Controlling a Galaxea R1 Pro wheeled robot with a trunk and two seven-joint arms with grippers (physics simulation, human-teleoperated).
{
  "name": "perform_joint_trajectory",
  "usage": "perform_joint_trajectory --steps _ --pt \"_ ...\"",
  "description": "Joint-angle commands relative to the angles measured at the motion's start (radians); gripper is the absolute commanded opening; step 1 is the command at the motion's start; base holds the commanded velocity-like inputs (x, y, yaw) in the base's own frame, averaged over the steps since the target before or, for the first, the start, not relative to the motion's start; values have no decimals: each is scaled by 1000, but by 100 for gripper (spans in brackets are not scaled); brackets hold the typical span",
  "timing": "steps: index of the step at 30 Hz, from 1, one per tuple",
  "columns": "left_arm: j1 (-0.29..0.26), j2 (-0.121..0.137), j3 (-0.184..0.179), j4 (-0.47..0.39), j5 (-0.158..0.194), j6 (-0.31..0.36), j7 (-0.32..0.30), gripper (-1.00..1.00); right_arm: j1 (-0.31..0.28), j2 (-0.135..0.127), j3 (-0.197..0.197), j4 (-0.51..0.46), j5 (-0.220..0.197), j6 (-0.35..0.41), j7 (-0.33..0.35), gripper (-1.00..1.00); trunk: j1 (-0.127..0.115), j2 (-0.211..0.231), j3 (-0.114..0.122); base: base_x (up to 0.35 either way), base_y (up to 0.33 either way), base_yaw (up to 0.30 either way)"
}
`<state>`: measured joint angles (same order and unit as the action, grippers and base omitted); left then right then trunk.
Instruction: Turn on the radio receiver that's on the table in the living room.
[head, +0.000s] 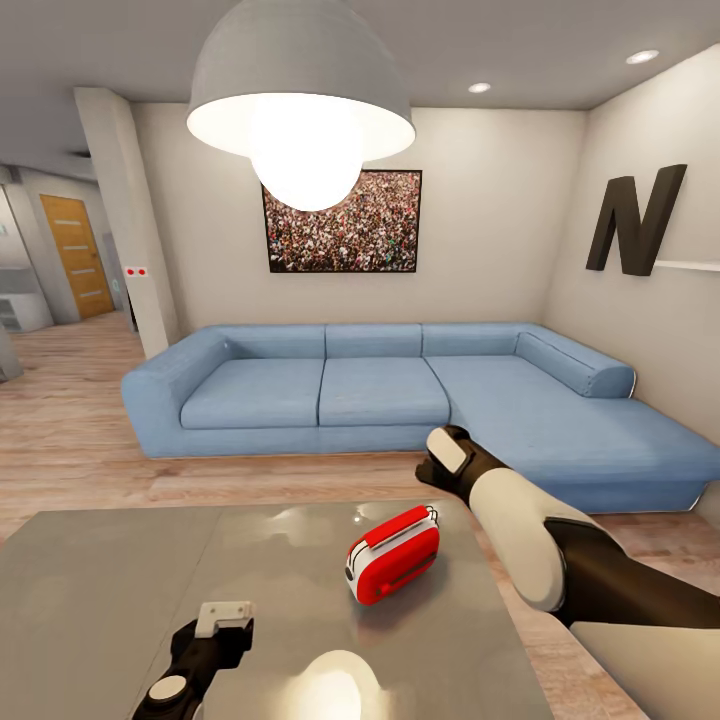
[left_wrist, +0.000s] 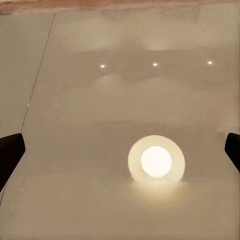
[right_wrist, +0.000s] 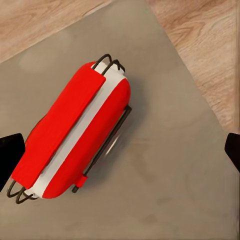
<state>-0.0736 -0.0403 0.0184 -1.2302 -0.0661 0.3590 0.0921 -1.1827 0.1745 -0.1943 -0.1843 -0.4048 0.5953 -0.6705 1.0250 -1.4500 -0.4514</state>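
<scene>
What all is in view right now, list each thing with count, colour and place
Radio receiver: one, red and white, lying on the table's right part.
Table: one, glossy grey, nearest the camera.
Sofa: one, blue, L-shaped, beyond the table.
Pendant lamp: one, white, lit, overhead.
Crowd photo: one, dark-framed, on the wall behind the sofa.
Letter N: one, dark, on the right wall.
Door: one, wooden, far left.
Left gripper: one, black, jaws apart over bare table.
Right gripper: one, black, jaws apart above the radio receiver.
</scene>
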Motion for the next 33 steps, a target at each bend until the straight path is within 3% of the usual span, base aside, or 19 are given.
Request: perform_joint_trajectory --steps 1,10,16,33 --pt "0 1 0 0 -1 0 0 100 0 0 7 0 0 0 1 100 0 0 0 0 0 0" --pt "0 -1 0 0 0 -1 0 100 0 0 16 0 0 2 -1 100 0 0 0 -45 129 0" --pt "0 -3 1 0 2 -49 -1 100 0 0 16 0 0 2 -1 100 0 0 0 -16 22 0" --pt "0 -2 1 0 -2 -49 1 100 0 0 16 3 0 2 2 100 0 0 0 47 83 0"
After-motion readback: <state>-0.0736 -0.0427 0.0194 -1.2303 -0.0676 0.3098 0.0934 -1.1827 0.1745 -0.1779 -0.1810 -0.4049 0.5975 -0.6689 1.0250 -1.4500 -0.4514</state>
